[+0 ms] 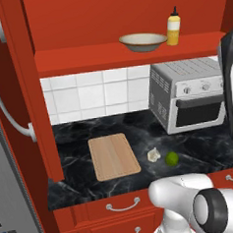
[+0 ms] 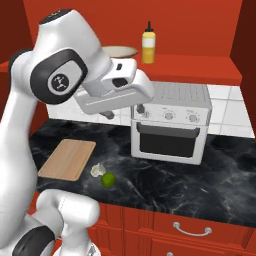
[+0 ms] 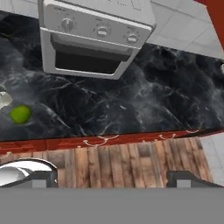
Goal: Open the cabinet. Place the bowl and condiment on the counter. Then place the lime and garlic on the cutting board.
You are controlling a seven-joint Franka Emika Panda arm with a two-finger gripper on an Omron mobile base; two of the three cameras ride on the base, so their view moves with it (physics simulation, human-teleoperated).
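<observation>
No readable text turns up anywhere here. The condiment [image 1: 173,29] bottle shows a plain yellow side with no label. The toaster oven [image 2: 170,122] carries three round knobs on its front panel, and no figures or markings around them can be made out. The arm's dark joint cap [image 2: 58,81] bears a small pale emblem, too small to read as letters. The cabinet [image 1: 107,20], the cutting board [image 1: 114,156] and the worktop [image 1: 199,147] carry no writing.
</observation>
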